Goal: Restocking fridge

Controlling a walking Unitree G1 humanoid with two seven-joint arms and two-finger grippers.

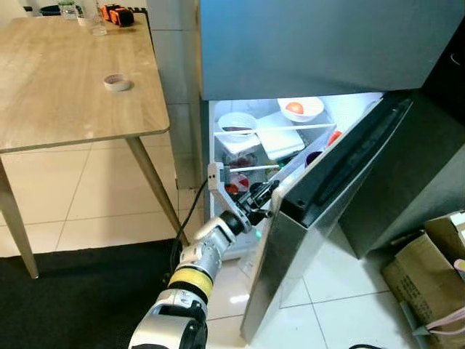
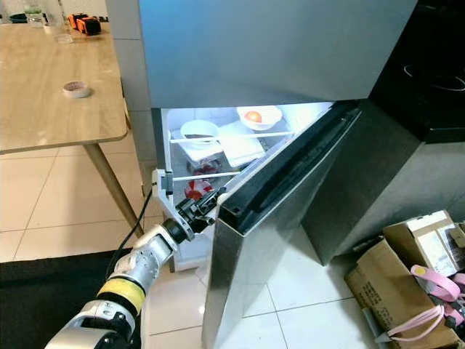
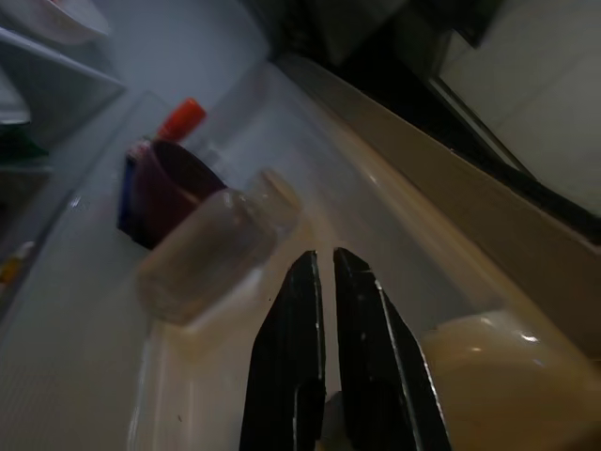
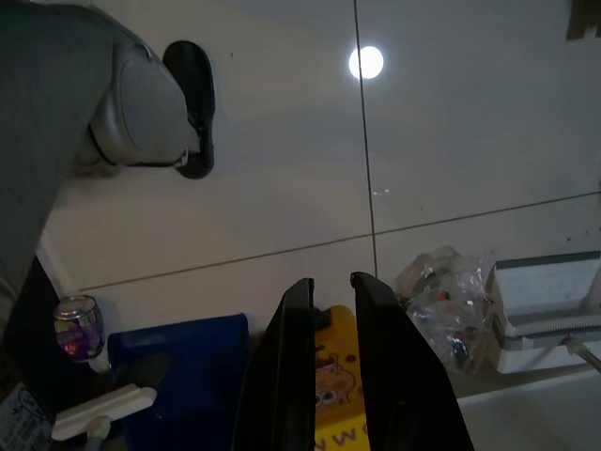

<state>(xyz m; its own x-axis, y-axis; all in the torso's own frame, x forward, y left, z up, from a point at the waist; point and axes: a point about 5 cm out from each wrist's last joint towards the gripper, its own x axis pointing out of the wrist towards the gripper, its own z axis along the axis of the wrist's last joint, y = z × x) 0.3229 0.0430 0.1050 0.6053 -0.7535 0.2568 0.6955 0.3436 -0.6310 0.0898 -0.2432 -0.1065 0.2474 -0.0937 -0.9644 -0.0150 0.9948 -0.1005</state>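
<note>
Fridge door hangs half open just beside the left end effector, whose narrowed, empty fingers could topple the clear bottle ahead.

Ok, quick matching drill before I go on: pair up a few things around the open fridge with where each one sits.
Things:
1. bowl with an orange fruit
2. roll of tape
3. cardboard box
4. left gripper

Places:
a. on the wooden table
b. at the inner edge of the open fridge door
c. on the fridge's upper shelf
d. on the floor, to the robot's right of the fridge

Pairs: 1-c, 2-a, 3-d, 4-b
</note>
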